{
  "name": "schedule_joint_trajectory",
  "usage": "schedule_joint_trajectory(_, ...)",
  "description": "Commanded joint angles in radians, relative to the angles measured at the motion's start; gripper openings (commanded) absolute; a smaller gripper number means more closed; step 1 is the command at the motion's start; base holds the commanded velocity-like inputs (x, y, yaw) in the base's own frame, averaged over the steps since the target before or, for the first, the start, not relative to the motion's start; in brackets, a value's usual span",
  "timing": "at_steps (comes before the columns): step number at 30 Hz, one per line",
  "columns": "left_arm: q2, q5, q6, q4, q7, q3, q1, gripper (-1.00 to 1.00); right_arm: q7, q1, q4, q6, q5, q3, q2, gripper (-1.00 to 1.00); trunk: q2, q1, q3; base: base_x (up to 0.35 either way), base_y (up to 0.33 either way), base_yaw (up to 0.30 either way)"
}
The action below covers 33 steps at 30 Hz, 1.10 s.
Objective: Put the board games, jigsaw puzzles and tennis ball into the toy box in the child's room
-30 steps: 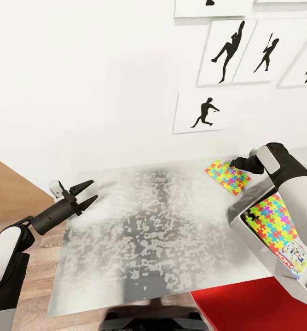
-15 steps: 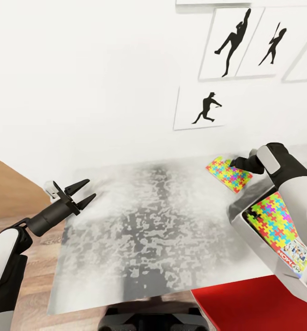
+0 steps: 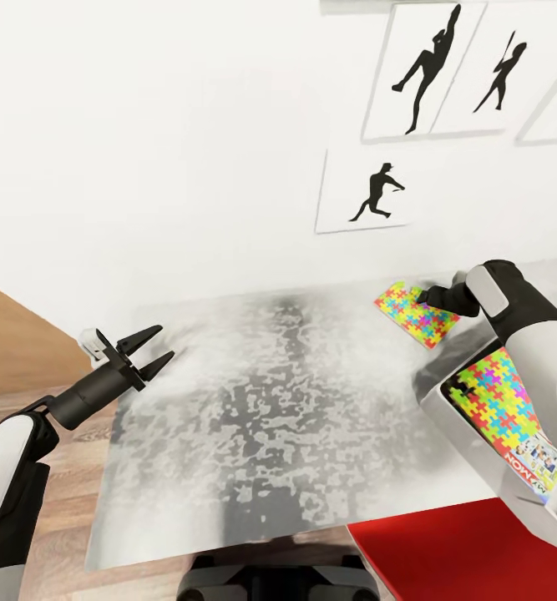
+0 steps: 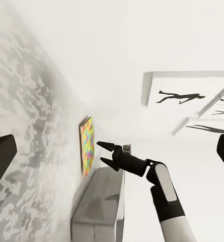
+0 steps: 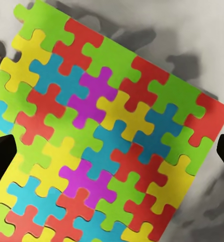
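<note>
A: While one jigsaw puzzle (image 3: 415,314) lies on the table (image 3: 270,434), what have you stowed?
B: The toy box (image 3: 445,399) holds a puzzle (image 3: 497,399) and the Monopoly (image 3: 535,463). Your right end effector (image 3: 422,295) hovers spread wide over the loose sheet; left end effector (image 3: 151,348) open, empty.

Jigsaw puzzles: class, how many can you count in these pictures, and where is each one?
2. One jigsaw puzzle lies flat on the table under the right hand; the other lies inside the toy box. Others may be hidden.

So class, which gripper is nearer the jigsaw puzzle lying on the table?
Right. The right gripper hovers over the jigsaw puzzle; the left gripper is across the table.
</note>
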Motion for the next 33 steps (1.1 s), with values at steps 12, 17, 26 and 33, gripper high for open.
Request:
schedule_joint_trajectory(12, 0.000, -0.008, 0.004, 0.000, -0.008, 0.000, -0.001, 1.00, 0.005, 0.003, -0.001, 0.004, -0.015, -0.001, -0.011, 1.00, -0.002, 0.001, -0.003, 0.000, 0.000, 0.000)
schedule_joint_trajectory(17, 0.000, -0.008, 0.004, 0.000, -0.008, 0.000, -0.001, 1.00, 0.022, 0.003, -0.001, 0.004, -0.016, -0.003, -0.020, 1.00, -0.002, 0.001, -0.004, 0.000, 0.000, 0.000)
schedule_joint_trajectory(26, 0.000, -0.008, 0.004, 0.000, -0.007, 0.000, -0.001, 1.00, 0.048, 0.003, -0.001, 0.002, -0.016, -0.004, -0.029, 1.00, -0.002, 0.001, -0.013, 0.000, 0.000, 0.000)
schedule_joint_trajectory(33, 0.000, -0.008, 0.004, 0.000, -0.007, 0.000, -0.001, 1.00, 0.052, 0.002, -0.001, 0.002, -0.016, -0.005, -0.033, 1.00, -0.002, 0.001, -0.023, 0.000, 0.000, 0.000)
